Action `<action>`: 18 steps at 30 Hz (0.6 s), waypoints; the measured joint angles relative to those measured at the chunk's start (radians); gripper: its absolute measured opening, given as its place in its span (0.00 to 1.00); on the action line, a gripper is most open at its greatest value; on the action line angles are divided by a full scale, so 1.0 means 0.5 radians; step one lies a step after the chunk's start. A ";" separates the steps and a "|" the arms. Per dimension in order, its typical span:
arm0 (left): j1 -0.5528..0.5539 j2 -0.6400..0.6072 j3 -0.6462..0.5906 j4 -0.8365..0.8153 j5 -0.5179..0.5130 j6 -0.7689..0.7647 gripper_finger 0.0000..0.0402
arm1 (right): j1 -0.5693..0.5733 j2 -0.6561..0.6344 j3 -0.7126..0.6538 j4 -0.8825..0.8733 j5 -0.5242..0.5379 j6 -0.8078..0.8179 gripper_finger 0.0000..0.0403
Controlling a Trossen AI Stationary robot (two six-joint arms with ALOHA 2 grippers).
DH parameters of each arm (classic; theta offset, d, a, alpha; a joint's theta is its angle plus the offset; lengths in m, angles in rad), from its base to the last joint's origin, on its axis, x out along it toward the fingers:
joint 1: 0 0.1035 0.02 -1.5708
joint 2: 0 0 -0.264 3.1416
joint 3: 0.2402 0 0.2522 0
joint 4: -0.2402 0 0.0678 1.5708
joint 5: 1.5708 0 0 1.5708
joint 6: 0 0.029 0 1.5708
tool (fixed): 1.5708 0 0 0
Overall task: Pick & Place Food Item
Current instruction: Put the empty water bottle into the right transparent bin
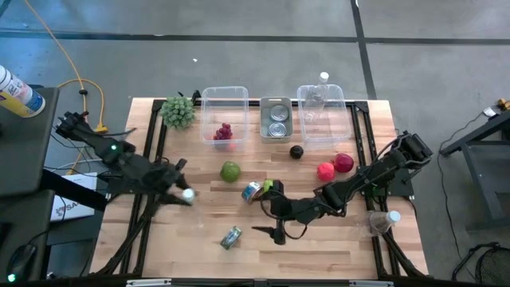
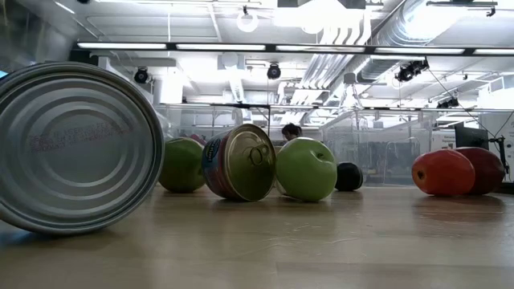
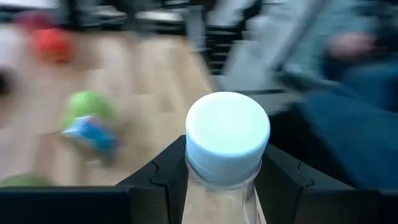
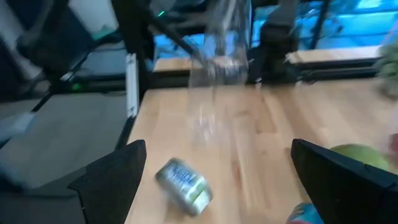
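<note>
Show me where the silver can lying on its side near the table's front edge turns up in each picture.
High view: can, front centre of the table.
Low view: very large, far left.
Left wrist view: not in it.
Right wrist view: on bare wood between the claw's fingers.
Shared landmark: green apple, beyond the can.

Wooden table (image 1: 319, 247), green apple (image 1: 230, 171), lying can (image 1: 231, 237) (label-side up), two bins (image 1: 224, 100)

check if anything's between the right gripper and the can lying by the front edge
Nothing visible: only bare table lies between the open right gripper and the can. The left gripper's bottle is beyond the can.
</note>
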 joint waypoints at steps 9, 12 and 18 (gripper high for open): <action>0.047 0.474 0.152 0.359 -0.184 0.103 0.36 | -0.165 -0.002 0.000 0.348 0.139 -0.107 0.97; 0.047 0.620 0.266 0.358 -0.229 0.134 0.36 | -0.249 0.026 0.001 0.387 0.116 -0.095 0.97; 0.049 0.832 0.472 0.348 -0.323 0.180 0.36 | -0.329 0.168 0.001 0.540 -0.109 -0.179 0.97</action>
